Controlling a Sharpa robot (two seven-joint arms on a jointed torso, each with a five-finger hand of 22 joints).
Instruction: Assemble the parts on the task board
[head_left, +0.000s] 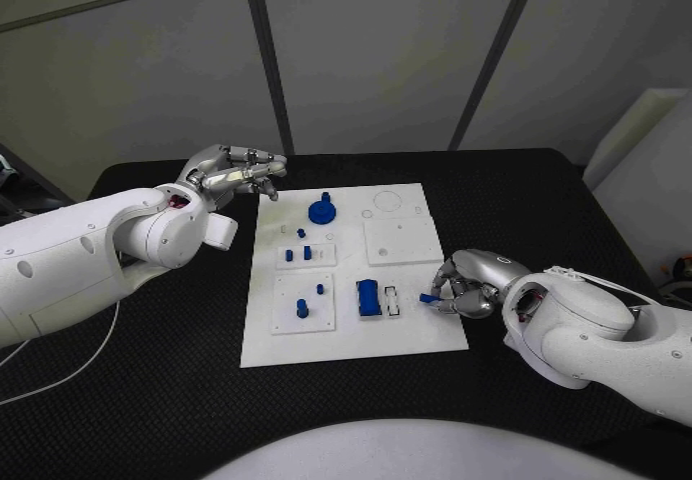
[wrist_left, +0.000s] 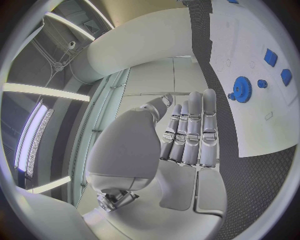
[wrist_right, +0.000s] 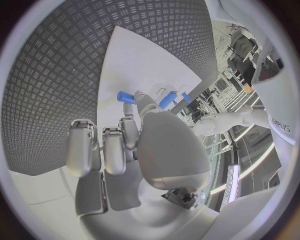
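The task board (head_left: 353, 270) is seen lying in the middle of the black table (head_left: 173, 400), and the assembly is judged to be partly done. A blue gear (head_left: 323, 210) is seated near the board's far-left area, small blue pegs (head_left: 297, 254) stand in a raised plate below it, further pegs (head_left: 304, 303) stand in a second plate nearer the robot, and a blue block (head_left: 369, 298) lies beside a narrow slot at the near middle. The far-right area of the board carries only pale outlines and a blank square plate, so several positions are judged still to be filled. A small blue part (head_left: 428, 297) is pinched at the fingertips of the right hand (head_left: 469, 285), which is held over the board's right edge, just beside the blue block; in the right wrist view the same part (wrist_right: 126, 97) is shown at the fingertips. The left hand (head_left: 231, 172) is held above the table off the board's far-left corner; nothing is held in it, and its fingers are shown straight and close together in the left wrist view. Open table is available on all sides of the board, and the left arm stands well apart from the right hand's working area.
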